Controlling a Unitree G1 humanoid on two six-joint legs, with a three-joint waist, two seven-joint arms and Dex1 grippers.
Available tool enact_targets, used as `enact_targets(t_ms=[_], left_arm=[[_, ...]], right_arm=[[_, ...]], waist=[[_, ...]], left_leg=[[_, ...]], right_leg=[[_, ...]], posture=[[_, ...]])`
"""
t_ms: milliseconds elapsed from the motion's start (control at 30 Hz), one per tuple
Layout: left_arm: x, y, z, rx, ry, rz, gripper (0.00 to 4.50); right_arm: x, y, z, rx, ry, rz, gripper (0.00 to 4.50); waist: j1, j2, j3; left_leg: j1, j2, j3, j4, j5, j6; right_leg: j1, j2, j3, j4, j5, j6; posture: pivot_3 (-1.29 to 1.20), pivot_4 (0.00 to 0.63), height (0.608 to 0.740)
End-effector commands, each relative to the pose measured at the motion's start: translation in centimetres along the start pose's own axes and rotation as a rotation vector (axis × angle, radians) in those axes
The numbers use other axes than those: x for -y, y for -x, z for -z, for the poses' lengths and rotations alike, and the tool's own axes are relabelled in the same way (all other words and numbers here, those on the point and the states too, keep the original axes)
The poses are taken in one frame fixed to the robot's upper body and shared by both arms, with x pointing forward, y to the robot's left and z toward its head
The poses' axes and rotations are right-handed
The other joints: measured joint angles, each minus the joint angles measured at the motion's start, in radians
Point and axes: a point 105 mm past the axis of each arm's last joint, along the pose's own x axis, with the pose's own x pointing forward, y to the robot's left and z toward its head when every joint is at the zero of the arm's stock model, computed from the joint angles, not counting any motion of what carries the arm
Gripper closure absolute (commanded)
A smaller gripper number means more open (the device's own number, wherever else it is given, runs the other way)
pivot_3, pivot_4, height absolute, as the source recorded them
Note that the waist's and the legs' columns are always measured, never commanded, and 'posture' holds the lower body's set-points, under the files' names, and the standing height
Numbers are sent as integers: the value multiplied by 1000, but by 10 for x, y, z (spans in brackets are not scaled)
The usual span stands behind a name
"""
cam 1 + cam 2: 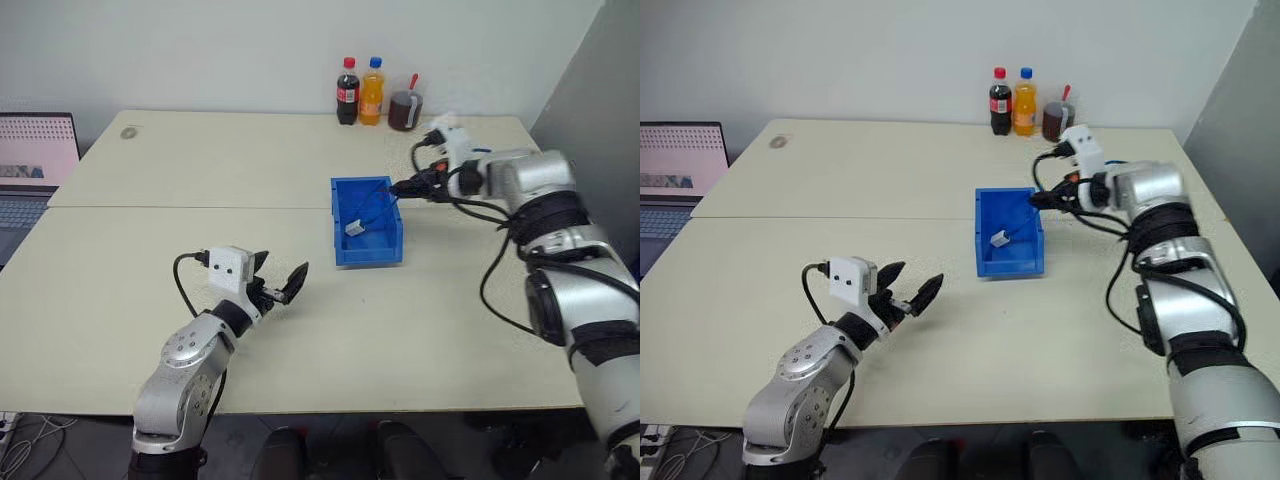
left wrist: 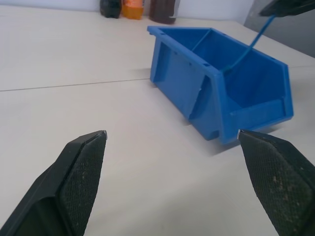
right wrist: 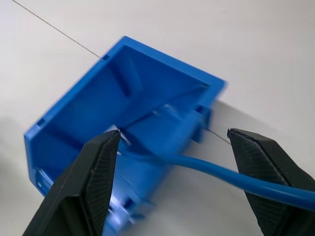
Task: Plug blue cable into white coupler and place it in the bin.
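Two arms over a pale worktop point(image 1: 150, 260). Near left: left gripper point(image 1: 277, 281) hovers low above the bare surface, jaws spread wide, nothing between them; it points toward the bin.

Mid-scene, right of centre: bin point(image 1: 366, 250), bright blue, open top, standing on the worktop astride the seam between the two worktop panels. Inside it lies the white coupler point(image 1: 354, 229), resting on the bin floor toward the near left. The blue cable point(image 1: 376, 205) runs from the coupler up and across the bin interior, over the right rim.

Right of the bin, slightly farther: right gripper point(image 1: 400, 187) at the bin's far right edge, above the rim, pointing left and a little down. Right wrist view shows its fingers point(image 3: 88, 182) standing well apart with the cable passing across the gap between them, touching neither pad clearly; whether any contact remains, cannot tell. Cable's far end is hidden by the gripper.

Far edge of worktop: cola bottle point(image 1: 347, 92), orange soda bottle point(image 1: 372, 92), dark drink cup with red straw point(image 1: 405, 108), grouped together. Far left: small round object point(image 1: 129, 132). Laptop point(image 1: 35, 165) at left edge, off the worktop.
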Motion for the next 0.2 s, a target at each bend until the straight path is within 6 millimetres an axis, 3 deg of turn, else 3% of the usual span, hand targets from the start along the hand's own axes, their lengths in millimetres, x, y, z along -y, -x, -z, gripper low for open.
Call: enact_targets(t_ms=[33,200], left_arm=[[-3,-2,-9,24,-3,-2,0],[-8,3,-9,11,-21,-25,0]], right_arm=[[-5,28,13,-5,93,-56,778],[-26,55,51,83,162,-32,778]], waist=[[1,0,0],[2,0,0]], left_leg=[[0,0,0,0,0,0],[-9,0,0,1,-1,0]], right_leg=[[0,0,0,0,0,0],[-10,0,1,2,0,-1]], posture=[[0,150,740],[0,150,740]])
